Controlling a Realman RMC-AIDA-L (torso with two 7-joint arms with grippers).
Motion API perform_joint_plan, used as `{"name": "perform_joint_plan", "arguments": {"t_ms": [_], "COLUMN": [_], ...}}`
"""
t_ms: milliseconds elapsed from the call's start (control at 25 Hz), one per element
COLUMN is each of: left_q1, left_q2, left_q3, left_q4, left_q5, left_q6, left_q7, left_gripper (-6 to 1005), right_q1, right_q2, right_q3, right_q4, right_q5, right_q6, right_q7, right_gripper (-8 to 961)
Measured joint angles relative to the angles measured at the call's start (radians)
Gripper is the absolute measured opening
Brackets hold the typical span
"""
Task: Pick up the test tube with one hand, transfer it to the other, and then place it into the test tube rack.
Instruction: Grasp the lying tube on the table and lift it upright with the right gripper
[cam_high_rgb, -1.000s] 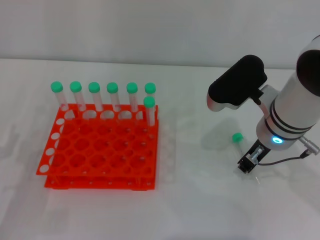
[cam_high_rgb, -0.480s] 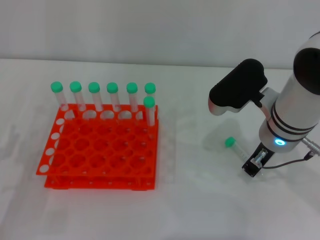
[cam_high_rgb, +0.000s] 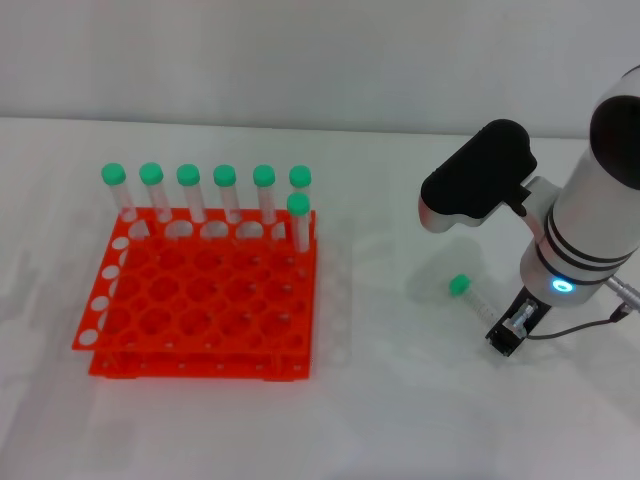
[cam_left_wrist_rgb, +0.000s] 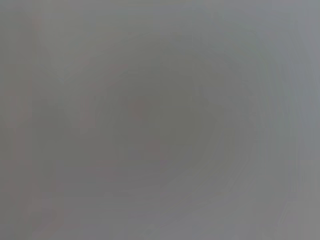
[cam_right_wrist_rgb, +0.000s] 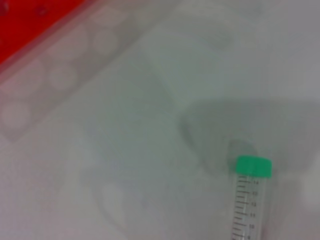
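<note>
The test tube (cam_high_rgb: 472, 296) is a slim clear tube with a green cap (cam_high_rgb: 460, 285), right of the rack. It slants from its cap to my right gripper (cam_high_rgb: 508, 333), the black claw under the white arm with the blue light (cam_high_rgb: 563, 286). The gripper is shut on the tube's bottom end, low over the table. The right wrist view shows the tube (cam_right_wrist_rgb: 248, 205) with its cap pointing away from the gripper. The orange-red test tube rack (cam_high_rgb: 200, 300) stands on the left. My left gripper is out of view, and the left wrist view is plain grey.
Several green-capped tubes (cam_high_rgb: 225, 190) stand in the rack's back row, and one more (cam_high_rgb: 298, 220) stands in the row in front, at the right end. The white table (cam_high_rgb: 380, 400) has bare room between the rack and my right arm. The rack's corner shows in the right wrist view (cam_right_wrist_rgb: 30, 25).
My right gripper has moved slightly right and towards the front. The tube's cap has swung left and down with it. Most of this happened a second ago; little has changed since.
</note>
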Motion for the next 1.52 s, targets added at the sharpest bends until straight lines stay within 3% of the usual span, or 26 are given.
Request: {"name": "perform_joint_plan", "arguments": {"t_ms": [600,880,1040,1200,1360,1520], "left_q1": [0.002,-0.001,-0.001,-0.002,-0.001,-0.012], "left_q2": [-0.001,-0.001,0.000,0.004,0.004,0.006], "left_q3": [0.000,0.000,0.001,0.001,0.002,0.002], "left_q4": [-0.001,-0.001,0.000,0.025,0.064,0.185], "left_q5": [0.009,0.012,0.029,0.098,0.153,0.330], "left_q6": [-0.001,-0.001,-0.004,-0.011,-0.012,-0.048], "left_q7": [-0.003,-0.004,-0.016,-0.094,-0.167,-0.407], "left_gripper": [791,788,786,784,782,780], "right_q1": [0.005,0.003,-0.013,-0.078,-0.194,-0.330], "right_q2": [0.000,-0.005,-0.008,-0.009,-0.010,-0.009], "right_q3": [0.049,0.050,0.101,0.186,0.279,0.315], "right_q4": [0.060,0.055,0.019,-0.101,-0.273,-0.410], "right_q5": [0.030,0.016,0.001,-0.071,-0.113,-0.092], "right_q6": [-0.010,-0.017,-0.024,-0.028,-0.090,-0.252], "right_q7": [-0.053,-0.055,-0.079,-0.098,-0.148,-0.234], "right_gripper": [208,196,194,195,195,195]}}
